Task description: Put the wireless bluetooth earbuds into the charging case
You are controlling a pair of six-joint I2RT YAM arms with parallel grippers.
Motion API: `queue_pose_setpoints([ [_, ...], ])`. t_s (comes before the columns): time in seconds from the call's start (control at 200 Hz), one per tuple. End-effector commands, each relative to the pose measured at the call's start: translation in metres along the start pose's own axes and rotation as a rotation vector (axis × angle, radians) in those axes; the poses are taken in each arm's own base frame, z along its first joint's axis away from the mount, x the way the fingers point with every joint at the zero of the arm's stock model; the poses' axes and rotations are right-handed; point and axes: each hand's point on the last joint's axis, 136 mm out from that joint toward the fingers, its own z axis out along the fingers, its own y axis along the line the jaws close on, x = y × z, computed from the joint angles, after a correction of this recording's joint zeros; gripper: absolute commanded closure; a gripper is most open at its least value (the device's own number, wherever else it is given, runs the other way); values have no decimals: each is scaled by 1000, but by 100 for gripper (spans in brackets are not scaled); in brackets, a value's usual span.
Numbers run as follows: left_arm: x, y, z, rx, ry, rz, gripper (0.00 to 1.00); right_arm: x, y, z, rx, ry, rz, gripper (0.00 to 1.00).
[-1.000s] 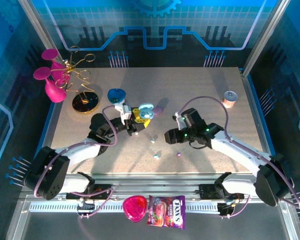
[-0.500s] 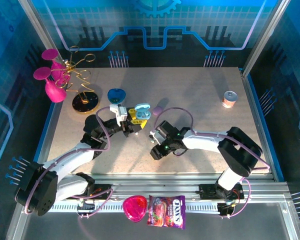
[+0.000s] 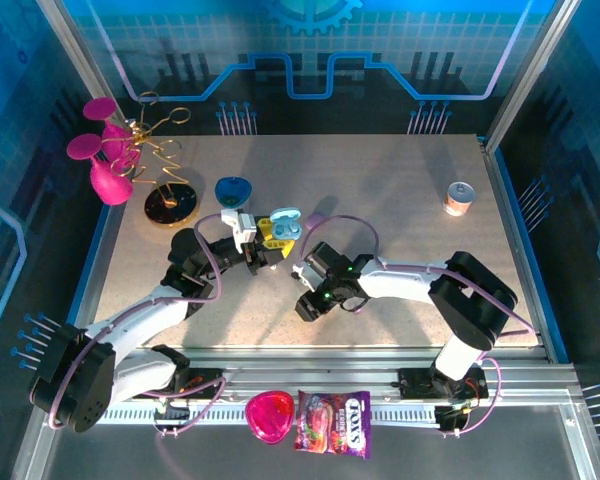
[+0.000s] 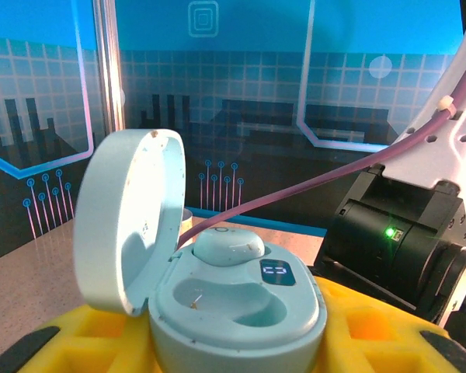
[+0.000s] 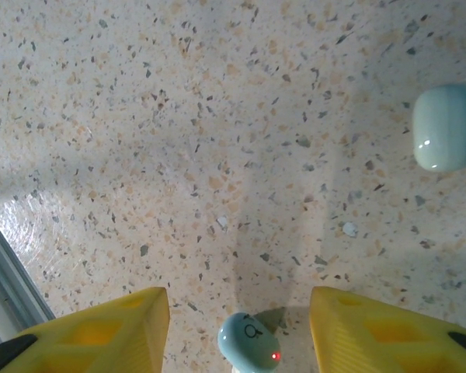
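1. In the top external view, the left end effector (image 3: 267, 240) is seen clenched on the open light-blue charging case (image 3: 286, 219), which is held over the bench (image 3: 410, 290) just left of its centre.
2. The right end effector (image 3: 303, 303) is pointed down at the bench between the centre and the near edge, close to the left one. Whether its fingers are spread cannot be told from this view.
3. A lilac case (image 3: 320, 214) lies just behind the held case, a dark blue case (image 3: 234, 189) is set further toward the left edge, and a small can (image 3: 460, 197) stands near the right edge.
4. In the left wrist view, the charging case (image 4: 241, 299) is gripped between the yellow finger pads (image 4: 78, 342) with its lid (image 4: 128, 217) swung up. One earbud (image 4: 229, 246) is seated in the far socket, and the near socket (image 4: 233, 305) is seen as a bare hollow.
5. In the right wrist view, the right end effector (image 5: 239, 311) is released, with its yellow fingers (image 5: 101, 330) spread. A pale mint earbud (image 5: 250, 344) with a red light lies on the bench between them and is touched by neither.
6. A second rounded pale mint piece (image 5: 445, 128) is cut off by the right side of that view, well apart from the fingers.
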Motion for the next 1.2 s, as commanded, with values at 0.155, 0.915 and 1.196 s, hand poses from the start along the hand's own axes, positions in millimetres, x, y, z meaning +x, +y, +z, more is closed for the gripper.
queue_pose_setpoints([
  [0.155,-6,3,-1,-12,-15,35,63,21,7,2,-22,59,-9,50],
  [0.915,-4,4,0,-11,-13,28,63,27,22,0,-90,43,3,60],
  [1.196,-3,4,-1,-12,-12,25,63,27,13,10,-50,68,26,65],
])
